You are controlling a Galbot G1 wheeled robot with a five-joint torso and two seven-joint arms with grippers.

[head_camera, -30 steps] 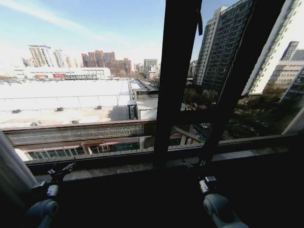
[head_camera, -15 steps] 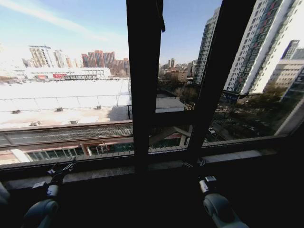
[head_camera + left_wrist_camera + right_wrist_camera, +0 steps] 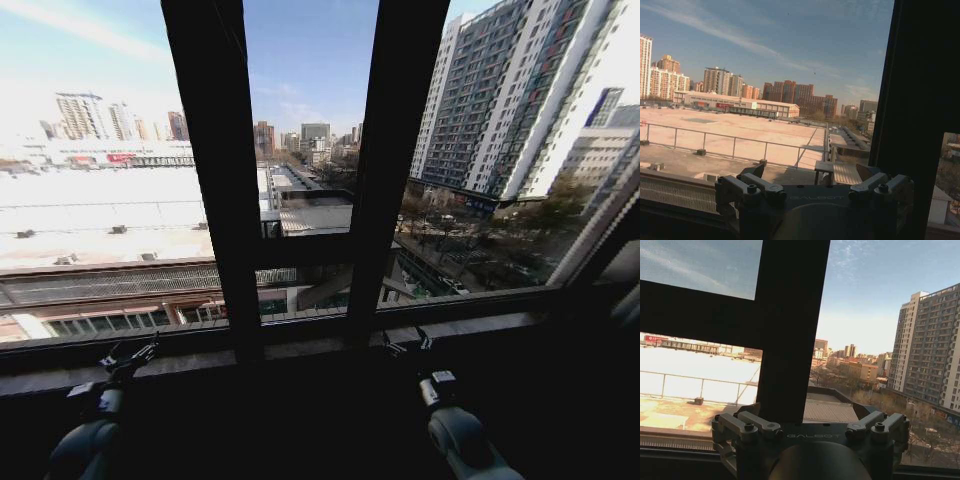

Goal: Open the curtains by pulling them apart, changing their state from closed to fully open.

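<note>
Bare glass spans the window in front of me, with two dark mullions [image 3: 215, 200] standing in the middle of the head view. A pale slanted strip [image 3: 600, 215] at the far right edge may be one of the curtains; I cannot tell. My left gripper [image 3: 130, 355] is held low before the sill at the left, open and holding nothing, and its spread fingers [image 3: 760, 172] show in the left wrist view. My right gripper [image 3: 405, 342] is low before the sill right of centre, also open and holding nothing, with its fingers [image 3: 865, 412] spread.
A dark window sill [image 3: 300, 350] runs across in front of both grippers. A thick upright frame bar [image 3: 790, 340] stands right ahead of the right gripper, and another [image 3: 925, 100] lies beside the left one. Rooftops and tower blocks lie outside.
The whole head view has shifted sideways to the right, so the window bars sit further left in the picture. The pale curtain fabric at the lower left edge has left the view. Both arms keep their pose.
</note>
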